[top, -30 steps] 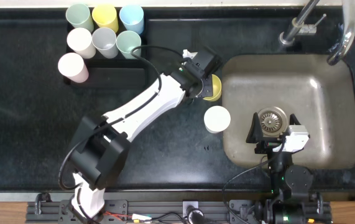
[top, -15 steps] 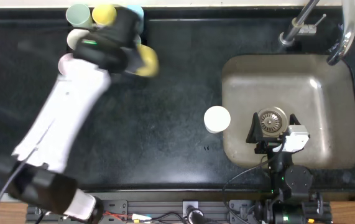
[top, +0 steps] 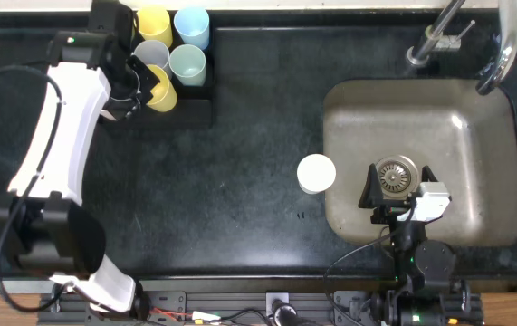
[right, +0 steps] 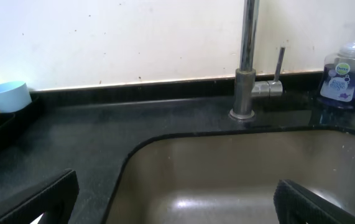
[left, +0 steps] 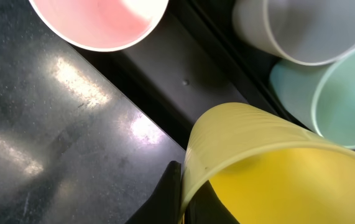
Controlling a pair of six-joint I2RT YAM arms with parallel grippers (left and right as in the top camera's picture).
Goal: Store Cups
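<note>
Nearly done: at upper left the left gripper (top: 138, 80) pinches the yellow cup (top: 160, 86) by its rim at the tray (top: 199, 114), beside stored cups (top: 188, 63); a white cup (top: 316, 173) waits mid-frame by the sink (top: 475, 127).

black speckled worktop (top: 240, 208) | steel sink (top: 475, 136) — tap (right: 247, 62) behind | white wall (right: 133, 37)

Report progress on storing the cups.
Done: the light blue plastic cup, the mint plastic cup and others stand in the black tray. In hand: the left tool holds a yellow plastic cup at the tray. Left: the white plastic cup beside the steel sink.
</note>
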